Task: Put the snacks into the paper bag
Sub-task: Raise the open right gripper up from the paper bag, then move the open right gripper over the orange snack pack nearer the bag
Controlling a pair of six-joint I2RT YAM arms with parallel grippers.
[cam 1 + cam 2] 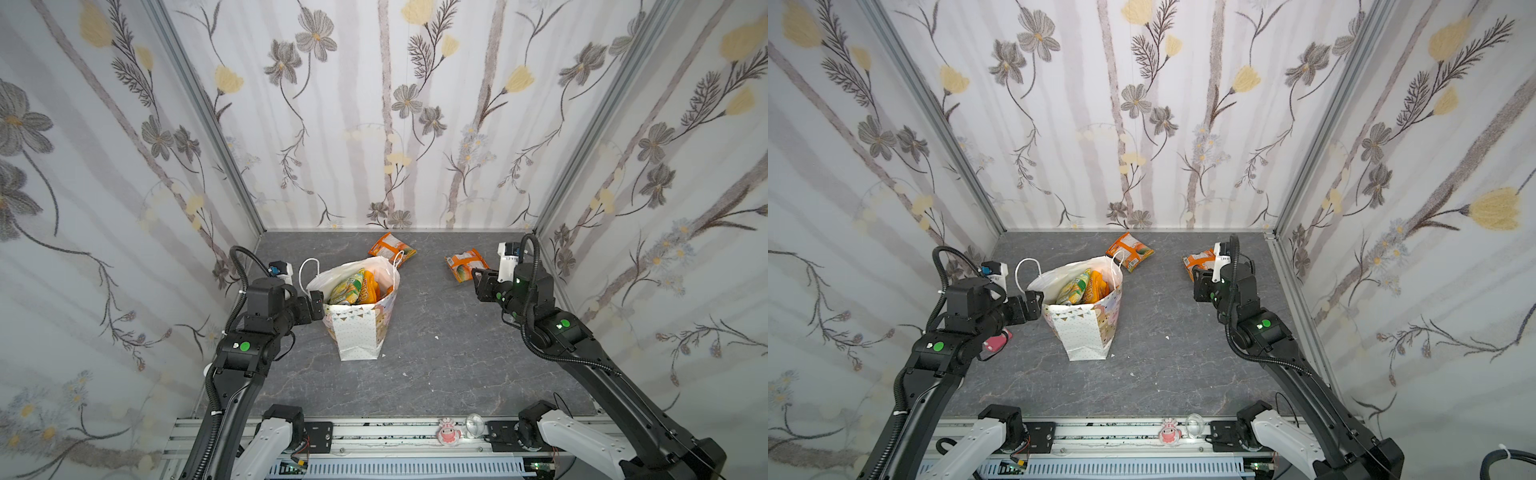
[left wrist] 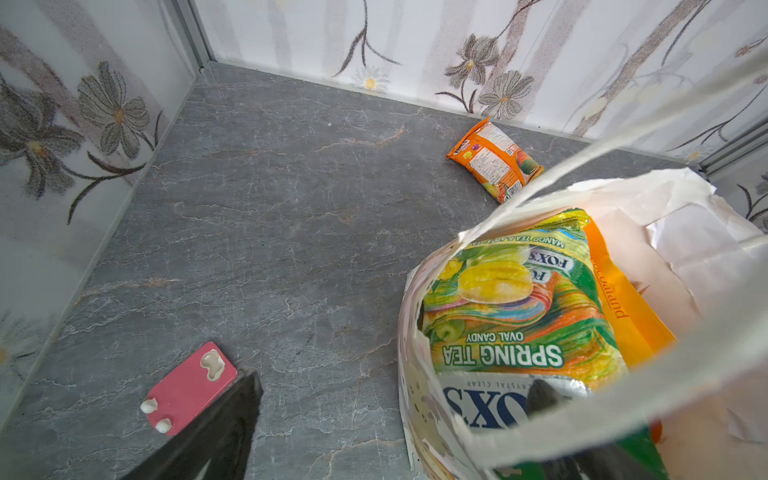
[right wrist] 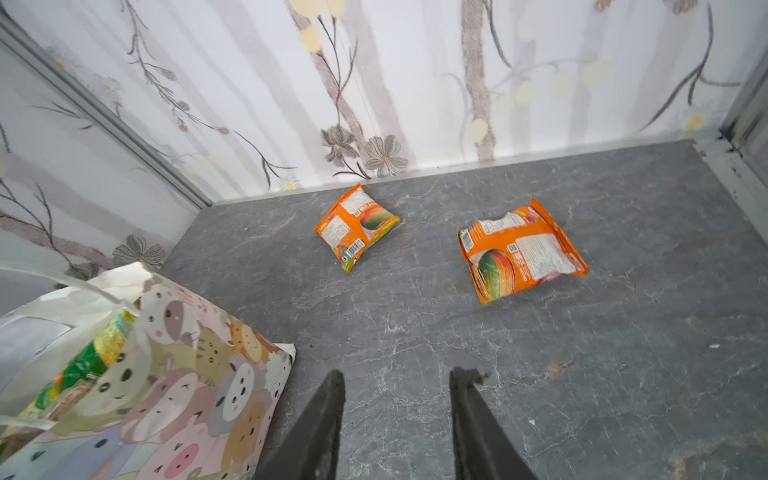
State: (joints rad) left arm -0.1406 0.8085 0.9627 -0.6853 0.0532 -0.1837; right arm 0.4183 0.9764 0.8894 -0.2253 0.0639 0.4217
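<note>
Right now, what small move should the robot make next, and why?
Probably ease the right gripper forward and down toward the nearer orange packet: its jaws stand open and empty, that packet lies just ahead on the table, and the farther orange packet also waits outside the paper bag.

- Light was bright, even and diffuse in both top views, washing the pale walls (image 1: 374,124) without hot spots.
- Shadows were faint and soft-edged, only thin dark rims under the orange packets (image 3: 357,226).
- Wide-lens bending bowed the corner posts (image 1: 208,124) outward toward 10 and 2 o'clock in both top views.
- In the left wrist view the cord handle (image 2: 665,374) was a thick unfocused band, and a mild sheen lay on the green packet (image 2: 519,299).
- The right gripper (image 3: 397,374) showed as soft dark blurs, while the table (image 3: 582,374) beyond was sharp.
</note>
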